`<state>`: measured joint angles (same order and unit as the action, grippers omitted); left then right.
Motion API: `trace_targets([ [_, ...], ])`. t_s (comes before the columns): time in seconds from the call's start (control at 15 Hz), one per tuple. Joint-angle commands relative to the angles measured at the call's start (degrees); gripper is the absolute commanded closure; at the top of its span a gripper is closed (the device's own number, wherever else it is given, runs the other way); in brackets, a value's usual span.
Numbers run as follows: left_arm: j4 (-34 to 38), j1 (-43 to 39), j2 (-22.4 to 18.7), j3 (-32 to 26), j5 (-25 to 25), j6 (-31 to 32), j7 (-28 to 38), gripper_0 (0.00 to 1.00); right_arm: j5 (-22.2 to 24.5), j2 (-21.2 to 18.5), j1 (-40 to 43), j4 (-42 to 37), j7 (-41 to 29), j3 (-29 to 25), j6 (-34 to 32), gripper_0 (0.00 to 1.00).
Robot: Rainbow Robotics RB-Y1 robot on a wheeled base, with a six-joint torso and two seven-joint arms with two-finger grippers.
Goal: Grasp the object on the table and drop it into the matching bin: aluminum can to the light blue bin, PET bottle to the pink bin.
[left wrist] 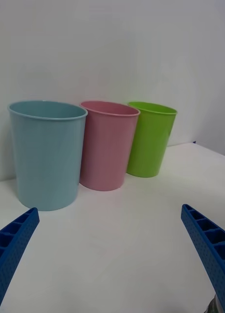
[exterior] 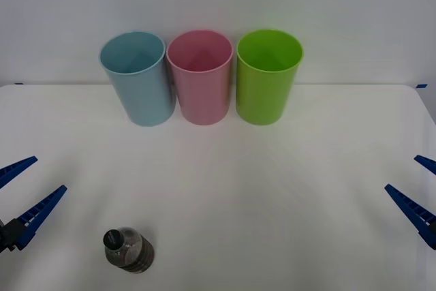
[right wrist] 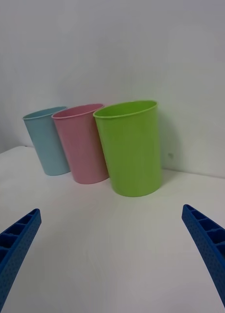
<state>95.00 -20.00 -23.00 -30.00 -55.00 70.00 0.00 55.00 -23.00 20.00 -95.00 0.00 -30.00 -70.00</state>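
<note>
both arms' fingers (exterior: 33, 204) spread, released; one pet bottle (exterior: 128, 249), three bins.

Both the left gripper (exterior: 20, 195) and right gripper (exterior: 417, 192) have blue, ribbed, tapering fingers with finely dotted faces.

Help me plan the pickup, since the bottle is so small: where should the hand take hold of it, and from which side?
Grip the PET bottle across its dark label band, below the black cap, likely coming from the robot's left with the left hand, which is open and nearest. The bottle appears to stand upright near the table's front edge, so a sideways close on its round body suits it.
</note>
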Motion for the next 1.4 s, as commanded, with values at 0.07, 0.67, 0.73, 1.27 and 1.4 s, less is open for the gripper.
trace_targets([
  [0.07,0.0,0.0,0.0,0.0,0.0,0.0,0.0,0.0,0.0,0.0,0.0,0.0,0.0,0.0,0.0,0.0],
  [0.67,-13.9,3.7,-12.6,2.9,0.5,3.1,-2.3,0.0,0.0,0.0,0.0,0.0,0.0,0.0,0.0,0.0],
  [0.73,-15.8,3.7,-15.4,4.1,1.3,3.7,-3.1,0.0,0.0,0.0,0.0,0.0,0.0,0.0,0.0,0.0],
  [1.27,-21.3,5.8,-21.8,10.1,-5.2,11.4,-11.1,0.0,0.0,0.0,0.0,0.0,0.0,0.0,0.0,0.0],
  [1.4,-22.6,7.3,-21.8,10.4,-8.5,15.4,-11.6,0.0,0.0,0.0,0.0,0.0,0.0,0.0,0.0,0.0],
])
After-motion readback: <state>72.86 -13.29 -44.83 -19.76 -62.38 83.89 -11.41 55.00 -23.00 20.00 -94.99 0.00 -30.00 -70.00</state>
